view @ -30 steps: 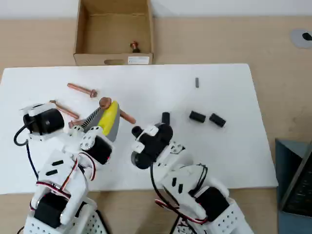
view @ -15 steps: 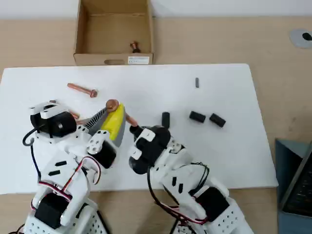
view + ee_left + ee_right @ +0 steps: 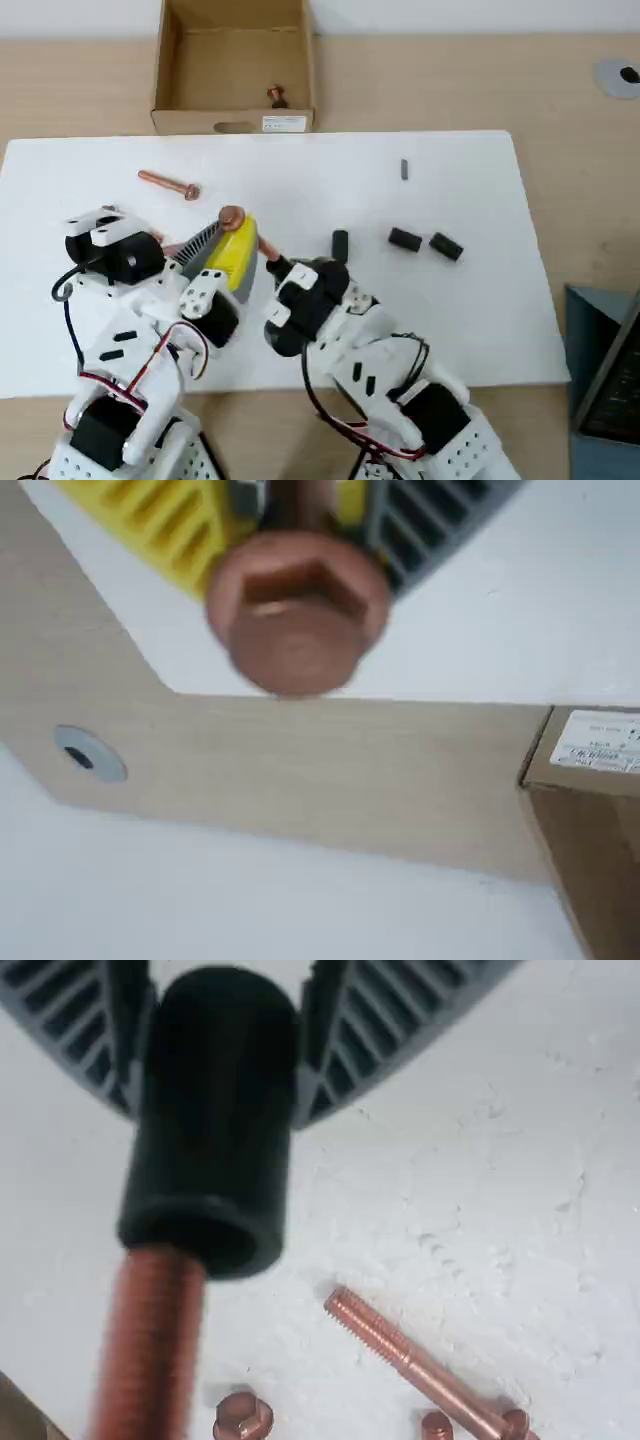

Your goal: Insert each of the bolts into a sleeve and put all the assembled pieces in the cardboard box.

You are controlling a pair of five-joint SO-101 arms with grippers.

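Fingers (image 3: 150, 520) of the left gripper (image 3: 226, 228) — one yellow, one grey — pinch a copper bolt (image 3: 298, 615) just behind its hexagonal head. The right gripper (image 3: 225, 1005) is clamped around a black sleeve (image 3: 212, 1120). The bolt's threaded end meets the sleeve's open mouth; how deep it sits cannot be told. Both grippers are close together over the white mat (image 3: 450, 320), near its middle. On the mat, a loose bolt (image 3: 168, 184) lies toward the left rear. Three spare sleeves (image 3: 404, 239) lie to the right — one just beside the right gripper, two more as a pair farther off. The cardboard box (image 3: 200, 122) stands on the wooden table (image 3: 560, 90) just beyond the mat's far edge. One assembled piece (image 3: 276, 96) sits inside it, near the front wall.
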